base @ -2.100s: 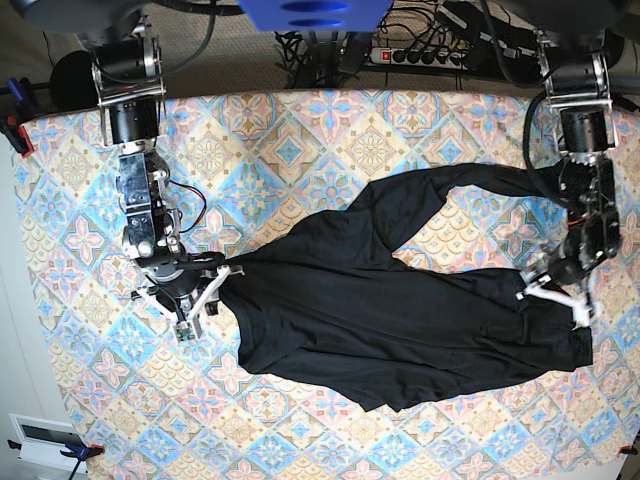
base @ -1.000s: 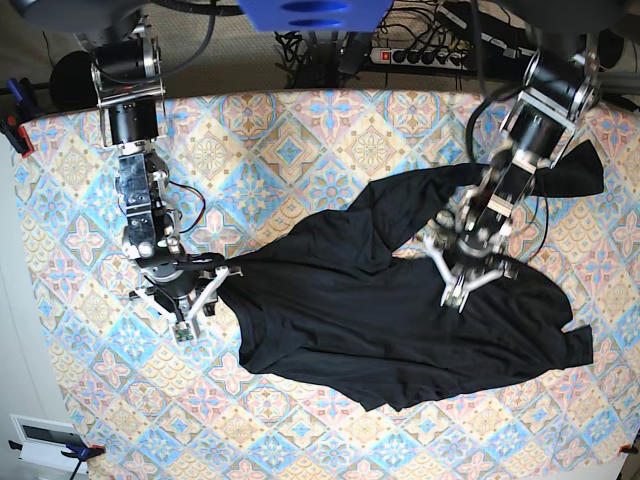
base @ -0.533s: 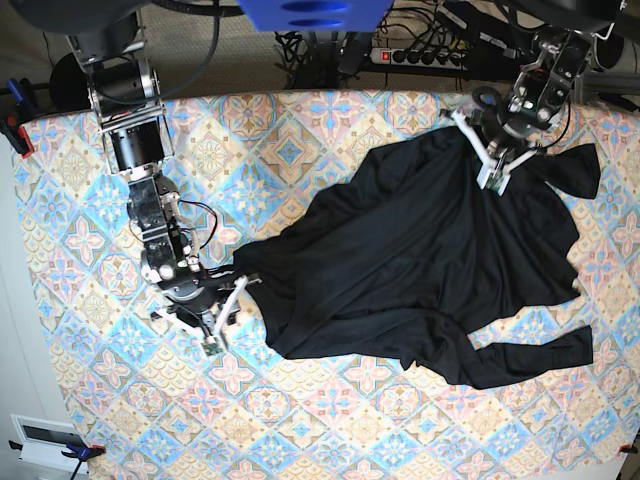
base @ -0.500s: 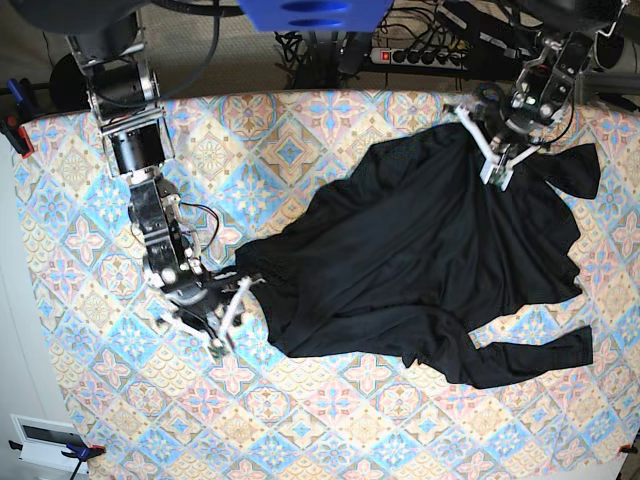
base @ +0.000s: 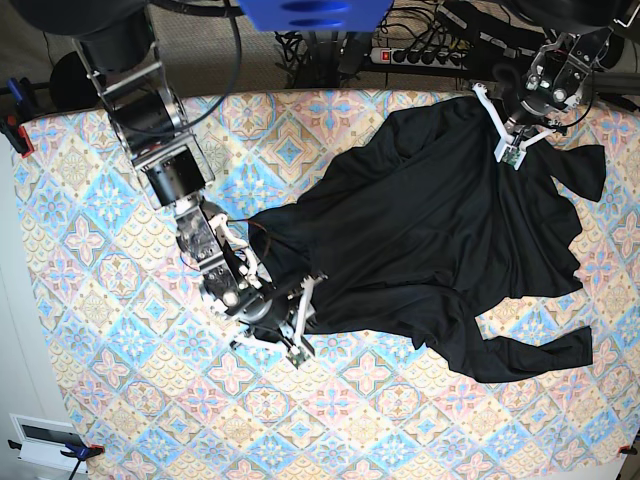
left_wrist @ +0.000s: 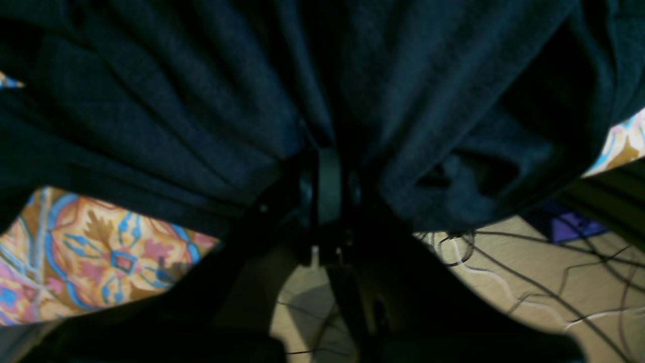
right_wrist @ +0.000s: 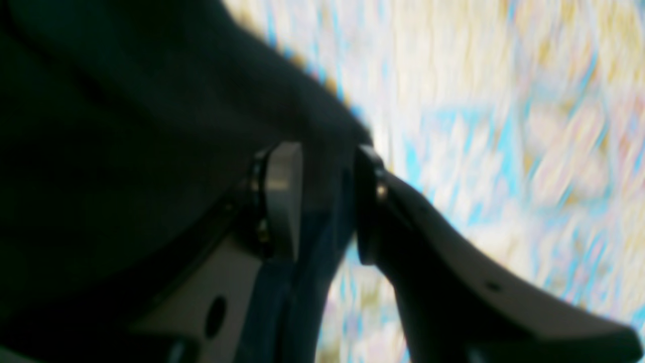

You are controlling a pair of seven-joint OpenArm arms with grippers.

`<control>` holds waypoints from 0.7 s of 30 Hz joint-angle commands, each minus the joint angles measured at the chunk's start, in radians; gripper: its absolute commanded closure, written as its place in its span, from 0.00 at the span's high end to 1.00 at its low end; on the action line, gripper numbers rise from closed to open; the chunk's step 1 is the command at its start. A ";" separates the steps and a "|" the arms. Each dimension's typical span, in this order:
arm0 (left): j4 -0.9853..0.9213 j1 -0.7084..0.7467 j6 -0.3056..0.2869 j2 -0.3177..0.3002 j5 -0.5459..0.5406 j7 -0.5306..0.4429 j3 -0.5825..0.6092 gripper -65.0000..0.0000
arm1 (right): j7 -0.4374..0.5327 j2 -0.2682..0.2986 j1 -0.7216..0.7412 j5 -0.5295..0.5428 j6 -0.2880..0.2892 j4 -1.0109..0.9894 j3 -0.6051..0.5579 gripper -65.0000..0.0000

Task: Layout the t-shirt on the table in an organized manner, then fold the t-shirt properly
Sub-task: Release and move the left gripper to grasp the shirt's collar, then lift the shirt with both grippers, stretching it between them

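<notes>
In the base view, the t-shirt (base: 440,230) is seen bunched and creased across the right of the table (base: 90,250), so spreading is unfinished and folding not begun. In the left wrist view, the left gripper (left_wrist: 322,186) is clenched on gathered cloth. In the right wrist view, the right gripper (right_wrist: 322,212) is part open at the cloth's edge.

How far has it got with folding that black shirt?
Still at the laying-out stage. Done: nothing folded yet; the t-shirt lies crumpled on the table. In hand: the left gripper pinches the cloth; the right gripper is still part open at its edge. Left: flattening it, then every fold.
</notes>
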 commanded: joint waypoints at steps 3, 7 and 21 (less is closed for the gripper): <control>0.008 0.002 0.006 0.026 0.007 0.012 -0.055 0.00 | 0.056 0.008 0.036 -0.003 -0.007 -0.046 0.009 0.27; 0.008 0.002 0.006 0.049 0.008 0.012 -0.069 0.00 | 0.071 0.007 0.097 -0.003 -0.007 -0.129 0.012 0.32; 0.007 -0.032 0.006 0.086 0.008 0.003 -0.069 0.00 | 0.122 -0.013 0.107 -0.003 -0.007 -0.219 0.008 0.58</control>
